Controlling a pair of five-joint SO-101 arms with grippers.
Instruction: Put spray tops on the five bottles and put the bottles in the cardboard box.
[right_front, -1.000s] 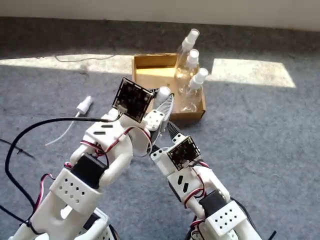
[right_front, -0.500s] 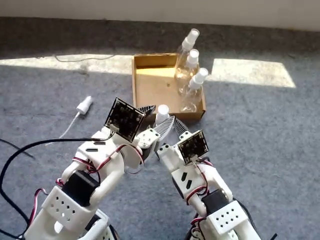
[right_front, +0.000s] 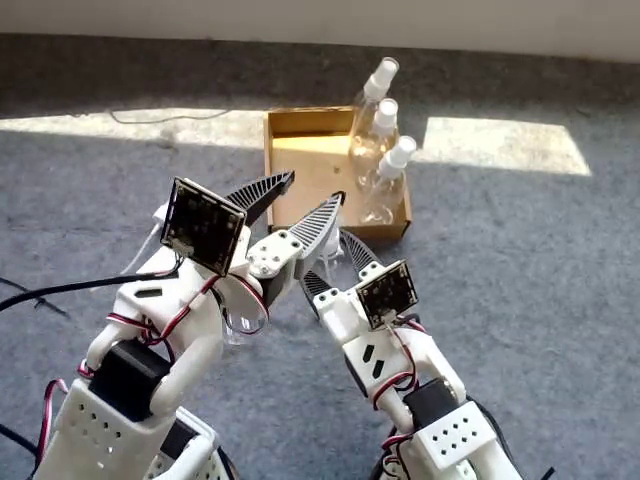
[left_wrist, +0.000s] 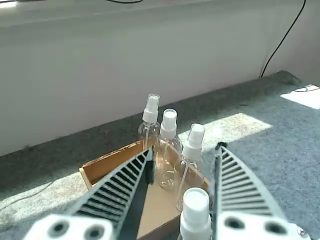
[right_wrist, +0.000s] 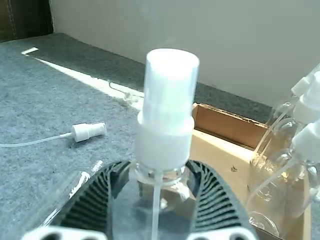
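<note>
High view, working from your left: a loose white spray top with a thin dip tube (right_wrist: 90, 131) lies on the grey carpet (right_front: 520, 260), close to the left arm. The left end effector (right_front: 316, 187) hangs partly open over the near edge of the shallow brown cardboard box (right_front: 300, 165). Next, the right end effector (right_wrist: 161, 175) is clamped around a clear plastic bottle already capped in white (right_wrist: 167, 120), short of the box. Three capped clear bottles (right_front: 380, 150) stand along the box's right wall. If you swing in carelessly, you may topple them or clip the open left jaws.
</note>
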